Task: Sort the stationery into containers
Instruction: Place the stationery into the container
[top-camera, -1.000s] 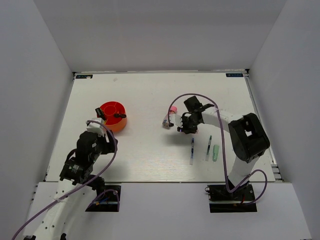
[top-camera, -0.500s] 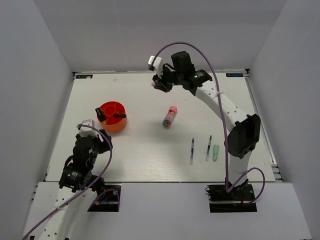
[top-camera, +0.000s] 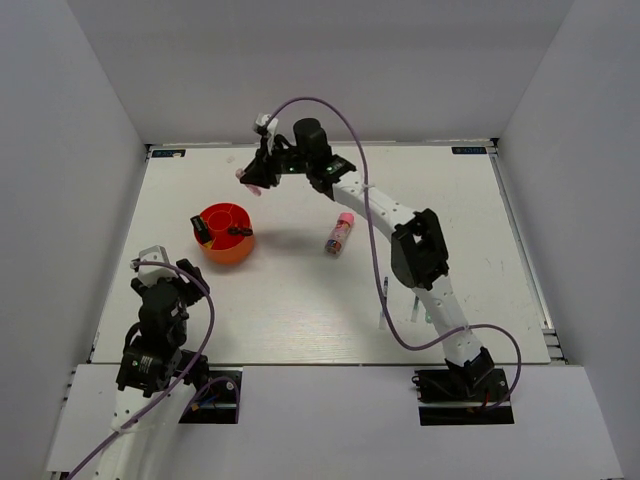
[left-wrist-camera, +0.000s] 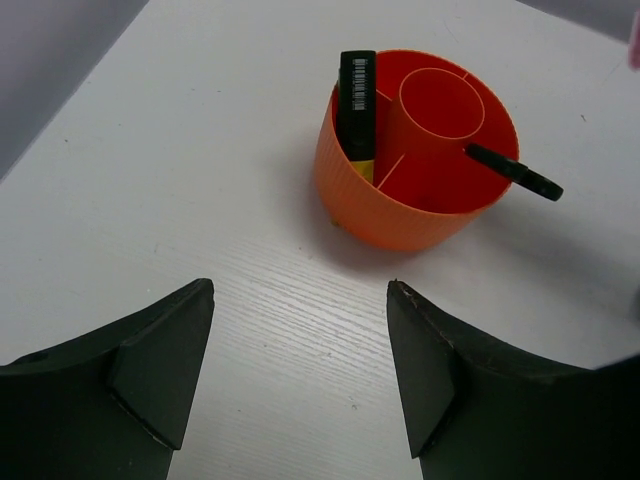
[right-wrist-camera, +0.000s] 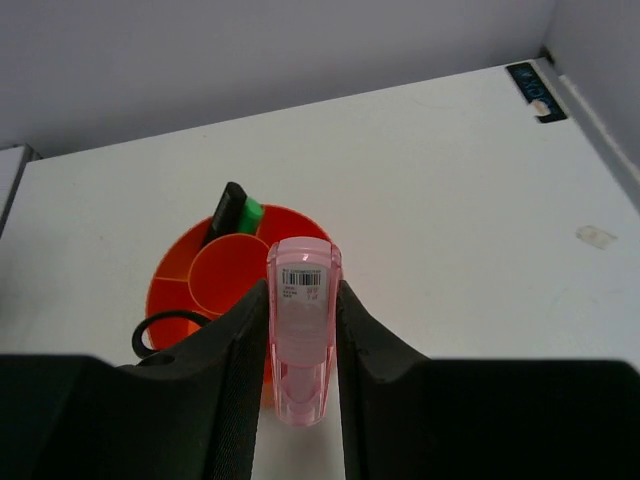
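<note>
Grips a pink eraser (right-wrist-camera: 300, 380) in the right gripper (right-wrist-camera: 300, 295), up in the air near the orange cup (top-camera: 228, 254). Holds the left gripper (left-wrist-camera: 300, 290) wide open and empty, facing that cup.

Right wrist view: the black body of the right gripper (right-wrist-camera: 298, 292) fills the bottom of the frame and hides the table beneath it. Its fingers (right-wrist-camera: 235, 360) and the pink translucent eraser with a barcode label (right-wrist-camera: 298, 380) clamped between them cover the near half of the round red-orange plastic organiser (right-wrist-camera: 170, 280) beyond. Left of the fingers, only one loop of the black-handled scissors (right-wrist-camera: 142, 335) shows. The black highlighter with a green cap (right-wrist-camera: 232, 205) shows just its top.

Left wrist view: the bottom edge cuts off the wide-apart fingers of the left gripper (left-wrist-camera: 300, 300). A pink blur (left-wrist-camera: 635, 45) at the right edge is unreadable.

Top view: the right arm and its cable partly cover the thin pens (top-camera: 383, 320).
</note>
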